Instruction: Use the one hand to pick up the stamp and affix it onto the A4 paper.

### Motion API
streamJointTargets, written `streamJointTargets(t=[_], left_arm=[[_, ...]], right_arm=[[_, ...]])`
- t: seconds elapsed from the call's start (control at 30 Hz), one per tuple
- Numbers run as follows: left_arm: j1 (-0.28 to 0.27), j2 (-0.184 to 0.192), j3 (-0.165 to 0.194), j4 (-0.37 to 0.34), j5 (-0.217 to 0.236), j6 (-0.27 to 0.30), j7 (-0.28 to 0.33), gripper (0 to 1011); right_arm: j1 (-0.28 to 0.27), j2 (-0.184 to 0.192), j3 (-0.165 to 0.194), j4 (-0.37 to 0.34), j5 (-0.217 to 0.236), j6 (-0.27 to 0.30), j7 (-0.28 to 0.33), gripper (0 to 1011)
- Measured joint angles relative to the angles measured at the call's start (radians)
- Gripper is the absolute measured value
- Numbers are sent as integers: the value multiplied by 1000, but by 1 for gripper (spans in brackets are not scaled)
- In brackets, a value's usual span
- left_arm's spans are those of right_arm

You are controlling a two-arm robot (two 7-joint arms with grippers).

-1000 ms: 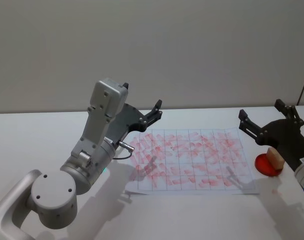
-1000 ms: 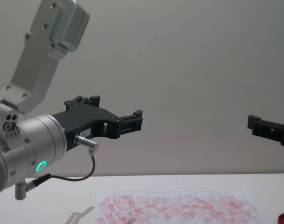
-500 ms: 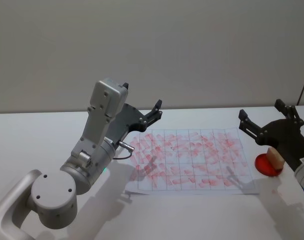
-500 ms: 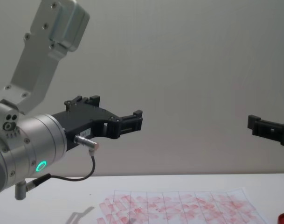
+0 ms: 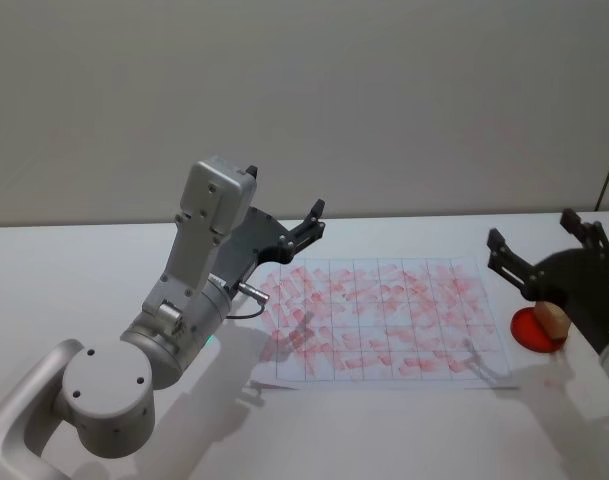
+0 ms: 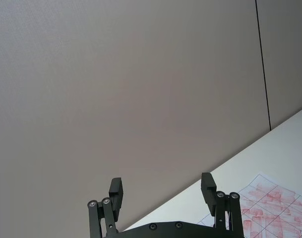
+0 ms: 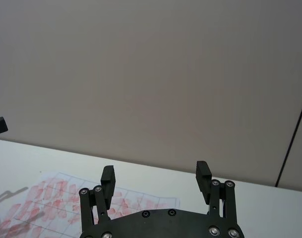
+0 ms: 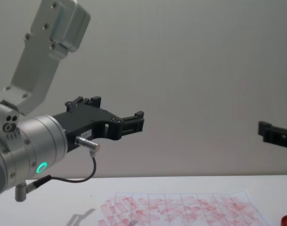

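Note:
The A4 paper, a gridded white sheet covered in pale red marks, lies flat on the white table. The stamp, a small tan wooden block, stands on a round red pad just right of the sheet. My right gripper, the working hand, hovers open above the pad and stamp and holds nothing. Its black body hides part of the stamp. In the right wrist view the right gripper shows its jaws wide apart. My left gripper hangs open over the sheet's far left corner.
The left arm's silver elbow and base fill the near left of the table. A plain grey wall stands behind the table. In the chest view the left gripper and right gripper are well above the paper.
My right gripper has shifted to the right and slightly toward me, still open. The left arm, stamp and paper have not moved.

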Motion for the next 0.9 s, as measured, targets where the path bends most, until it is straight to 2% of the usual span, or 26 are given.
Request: streamJointTargets(t=[0.27,0.63,0.9], left_arm=[[0,0,0,0,0,0,0,1001],[0,0,0,0,0,0,0,1001],[0,0,0,0,0,0,0,1001]], right_arm=[[-85,34,15,-64,21,40,-83,1001],[-208,81,51,-130,67,110,-232,1001],[-244,106,80,-136,90,154,-279,1001]])
